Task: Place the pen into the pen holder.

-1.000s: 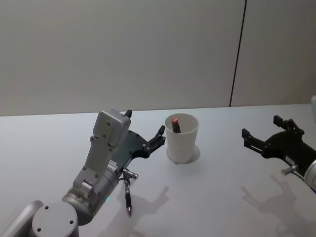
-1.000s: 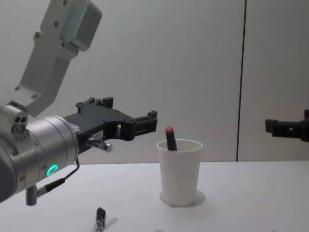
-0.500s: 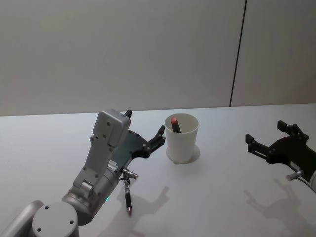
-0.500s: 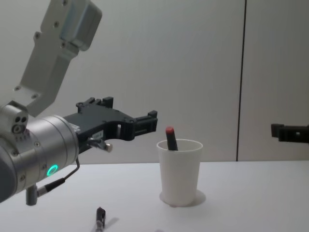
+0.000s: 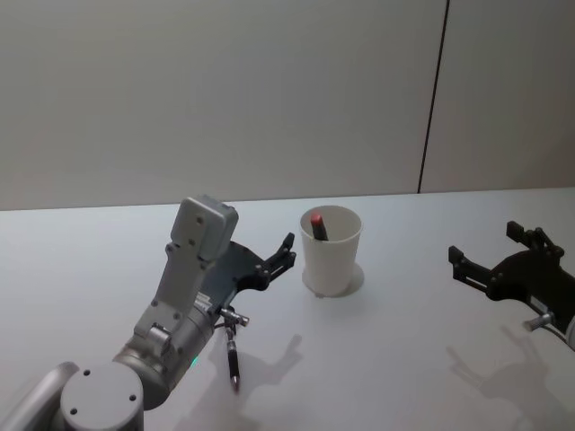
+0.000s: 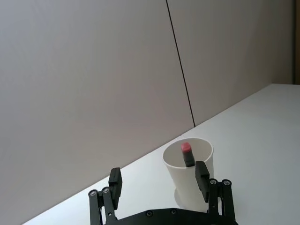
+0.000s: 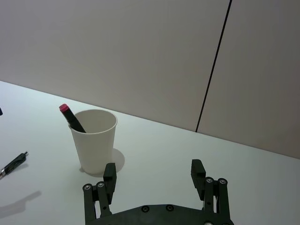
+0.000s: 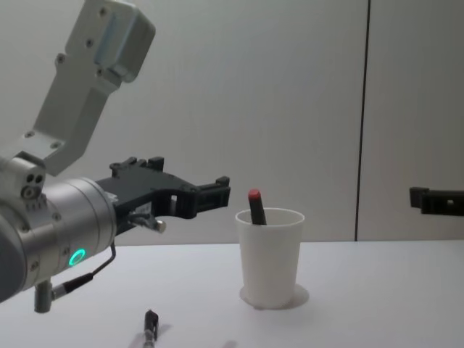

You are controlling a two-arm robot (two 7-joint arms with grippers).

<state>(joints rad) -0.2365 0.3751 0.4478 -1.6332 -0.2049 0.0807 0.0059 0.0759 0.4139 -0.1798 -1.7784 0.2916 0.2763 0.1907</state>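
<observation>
The pen holder (image 5: 331,260), a plain white paper cup, stands upright near the middle of the table. A dark pen with a red cap (image 5: 318,224) leans inside it, cap poking above the rim. A second dark pen (image 5: 233,359) lies on the table close to me, under my left arm. My left gripper (image 5: 268,244) hovers open and empty just left of the cup (image 6: 185,185). Well right of the cup, my right gripper (image 5: 485,244) is open and empty too. The right wrist view takes in the cup (image 7: 93,145), the capped pen (image 7: 70,118) and the lying pen (image 7: 13,163).
The white table (image 5: 404,359) is bare between the cup and my right gripper. A plain wall with one dark vertical seam (image 5: 433,99) runs close behind the table's far edge.
My right gripper has barely moved. My left gripper has eased slightly back and down. Cup and both pens have not moved.
</observation>
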